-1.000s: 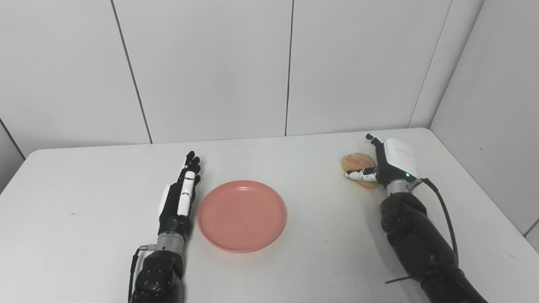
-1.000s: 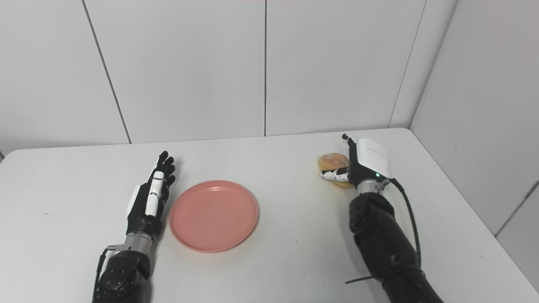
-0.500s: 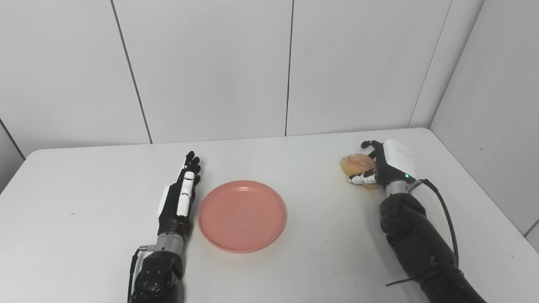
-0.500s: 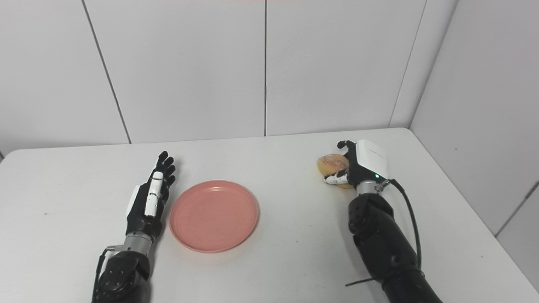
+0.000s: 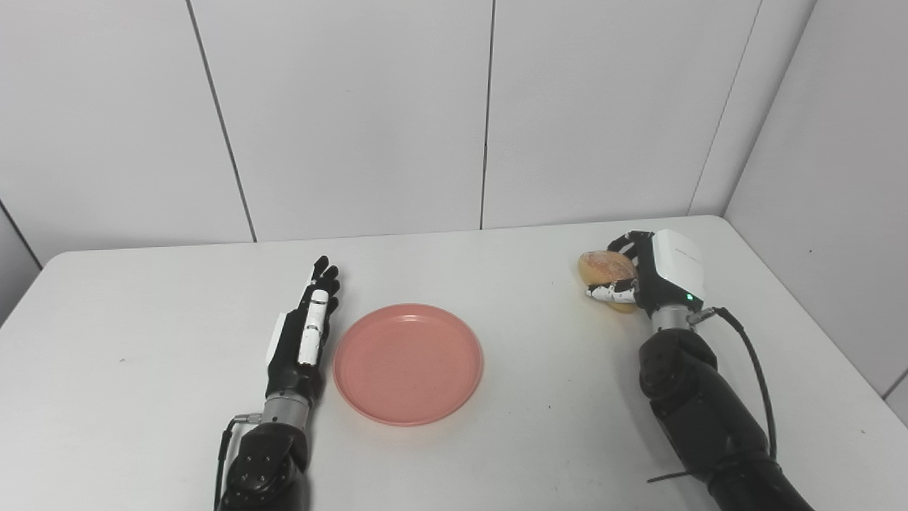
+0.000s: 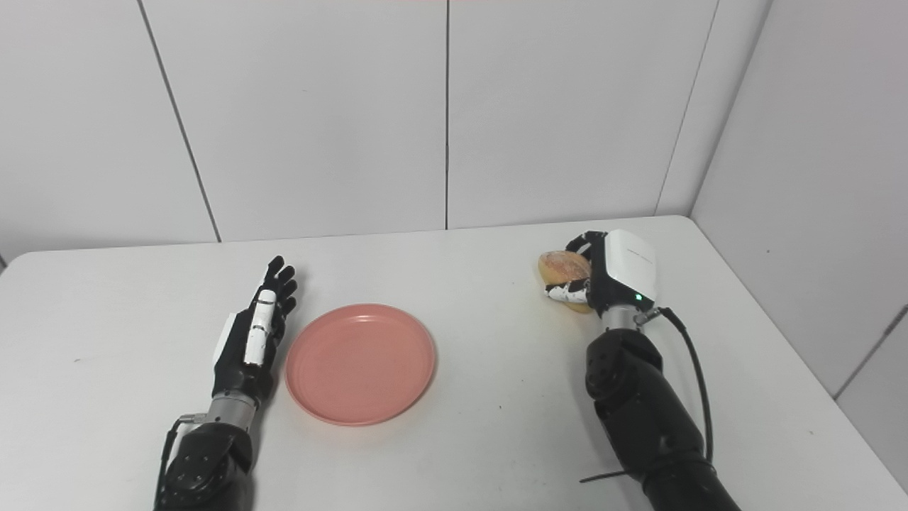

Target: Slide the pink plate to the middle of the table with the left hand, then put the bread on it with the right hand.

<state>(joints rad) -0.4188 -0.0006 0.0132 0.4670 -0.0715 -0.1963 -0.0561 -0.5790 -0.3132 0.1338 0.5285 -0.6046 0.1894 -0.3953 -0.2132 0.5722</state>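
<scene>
The pink plate (image 5: 408,363) lies flat near the middle of the white table (image 5: 142,397). My left hand (image 5: 303,333) rests just left of the plate's rim, open, fingers straight and pointing away from me. At the right, my right hand (image 5: 649,273) is shut on the bread (image 5: 604,270), a brown roll, with fingers curled over its top and the thumb under its near side. The roll sits slightly raised in the hand, and whether it touches the table cannot be told.
White wall panels (image 5: 355,113) close the table at the back and on the right. A black cable (image 5: 745,355) runs along my right forearm. The table's back right corner (image 5: 716,220) lies just beyond the bread.
My right hand's fingers closed over the bread, and the hand with the roll has risen slightly. The left hand and the plate have not moved.
</scene>
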